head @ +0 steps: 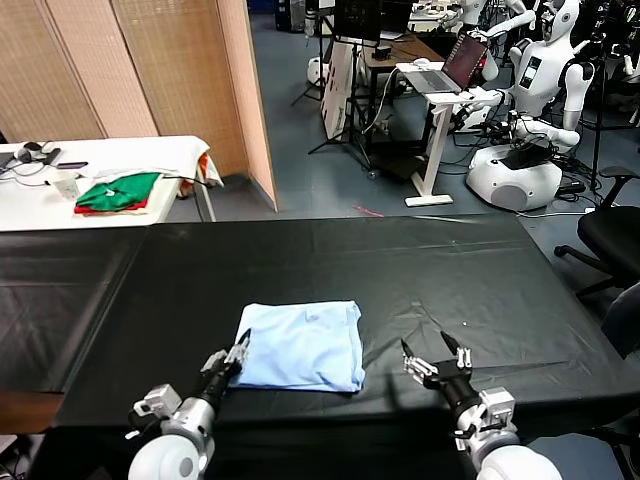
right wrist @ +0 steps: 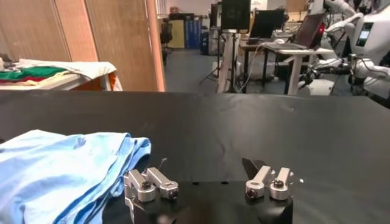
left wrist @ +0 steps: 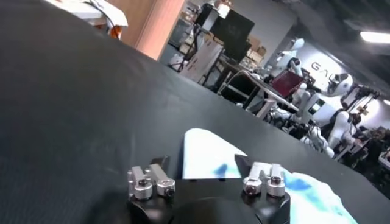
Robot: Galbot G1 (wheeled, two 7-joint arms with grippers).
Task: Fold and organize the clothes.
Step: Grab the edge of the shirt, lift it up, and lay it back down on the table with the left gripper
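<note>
The T-shirt (head: 302,346) is lying folded into a rough rectangle on the black bench (head: 480,270), near its front edge. The left tool (head: 238,352) is sitting at the shirt's left edge; its fingers are not yet gripping the cloth. The right tool (head: 436,356) is hovering released over bare bench, well apart from the shirt.

the room is bright from lights up on the ceiling. the black desk (head: 420,270) looks dark, with a soft shine and small wrinkles. the left wrist view is dimmer, tilted, and blurry far away.
</note>
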